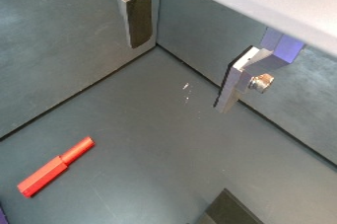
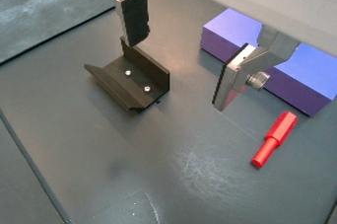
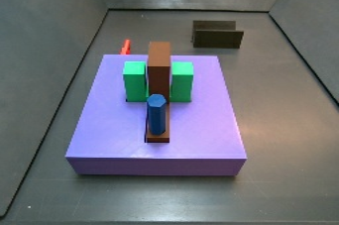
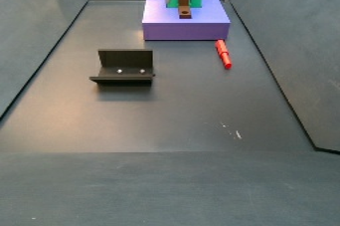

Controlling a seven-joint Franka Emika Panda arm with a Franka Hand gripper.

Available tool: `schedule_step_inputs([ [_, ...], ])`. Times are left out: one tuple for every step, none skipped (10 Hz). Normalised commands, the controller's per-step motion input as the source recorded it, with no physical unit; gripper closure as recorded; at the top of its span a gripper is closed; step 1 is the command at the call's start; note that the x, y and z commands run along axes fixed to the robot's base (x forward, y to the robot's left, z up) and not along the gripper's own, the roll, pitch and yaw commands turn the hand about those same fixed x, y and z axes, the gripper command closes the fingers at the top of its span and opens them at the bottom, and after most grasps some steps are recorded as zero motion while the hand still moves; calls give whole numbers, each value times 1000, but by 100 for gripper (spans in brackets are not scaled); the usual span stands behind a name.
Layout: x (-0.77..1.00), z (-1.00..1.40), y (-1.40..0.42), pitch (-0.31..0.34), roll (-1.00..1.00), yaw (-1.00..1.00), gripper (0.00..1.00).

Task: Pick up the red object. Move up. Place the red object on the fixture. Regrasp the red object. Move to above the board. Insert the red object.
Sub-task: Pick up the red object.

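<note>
The red peg (image 4: pixel 224 53) lies flat on the dark floor (image 4: pixel 173 120), just beside the purple board (image 4: pixel 186 23), pointing away from the board's edge. Nothing touches it. In a side view (image 3: pixel 126 46) only its tip shows past the board's far corner. In both wrist views it lies on its side on bare floor (image 1: pixel 55 167) (image 2: pixel 274 139), apart from everything else.

The board carries two green blocks (image 3: pixel 137 81), with a tall brown bar (image 3: pixel 161 68) standing between them. A blue peg (image 3: pixel 157 115) stands upright in front of the bar, nearer the board's edge. One wrist view shows a broad stretch of the board (image 2: pixel 227 37) behind one finger.

The fixture (image 4: pixel 125 68) stands on the floor well apart from the board, its open front facing away from the board. Two pale screw heads show on its flat base in a wrist view (image 2: pixel 132 80).

The hand (image 2: pixel 184 55) hangs above the floor, between the fixture and the board, with its two silver fingers (image 2: pixel 133 16) spread wide and nothing between them. In a wrist view (image 1: pixel 184 50) the same open gap shows only bare floor beneath. The peg lies off to the side of the hand, not under it.
</note>
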Motion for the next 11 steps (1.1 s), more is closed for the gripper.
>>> schedule_step_inputs([
  [89,0,-91,0,0,0,0],
  [-71,-266,-320,-159,-117,0,0],
  [-169,-266,-391,-209,-303,43,0],
  [-166,-249,-557,-177,-290,86,0],
  [-91,-406,-723,-131,-123,146,0],
  [-20,-323,-723,-61,-103,249,0],
  [-126,-443,-697,-59,-80,209,0],
  [-280,-571,-769,-73,0,166,0],
  [-363,-654,-800,-110,10,143,0],
  [-371,-737,-640,-220,13,249,0],
  [-477,-806,-569,-191,127,206,0],
])
